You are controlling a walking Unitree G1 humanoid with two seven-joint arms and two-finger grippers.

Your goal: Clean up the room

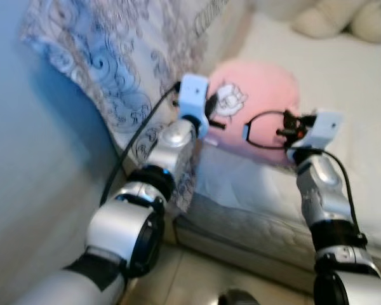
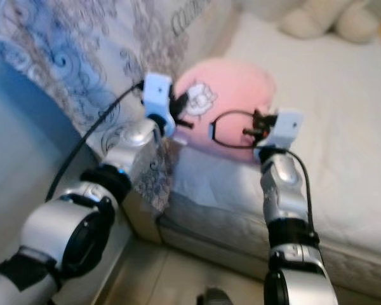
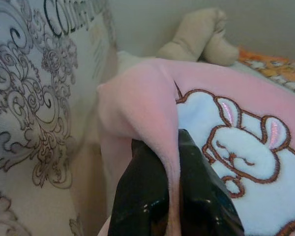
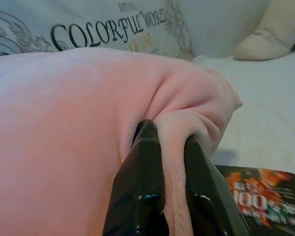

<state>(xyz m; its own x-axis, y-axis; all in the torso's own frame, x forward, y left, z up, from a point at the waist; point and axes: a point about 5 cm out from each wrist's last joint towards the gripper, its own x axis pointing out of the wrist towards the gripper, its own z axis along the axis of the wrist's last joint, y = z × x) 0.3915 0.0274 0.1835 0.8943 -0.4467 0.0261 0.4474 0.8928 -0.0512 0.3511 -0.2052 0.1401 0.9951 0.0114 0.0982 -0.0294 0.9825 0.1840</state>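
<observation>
A round pink plush cushion (image 1: 260,101) with a white bunny patch (image 3: 236,162) is held up over the near part of the white bed (image 1: 349,95). My left gripper (image 3: 172,196) is shut on a fold of its pink edge at the side by the patterned pillow. At the cushion's other side, my right gripper (image 4: 169,196) is shut on a pinched corner of the fabric. Both arms reach forward from the bed's edge, the left (image 1: 178,136) and the right (image 1: 317,165).
A large patterned pillow (image 1: 133,57) with printed lettering stands at the left, against the cushion. A cream plush toy (image 1: 343,19) lies at the far end of the bed. A colourful printed booklet (image 4: 265,196) lies on the sheet. A blue-grey wall (image 1: 32,159) is at the left.
</observation>
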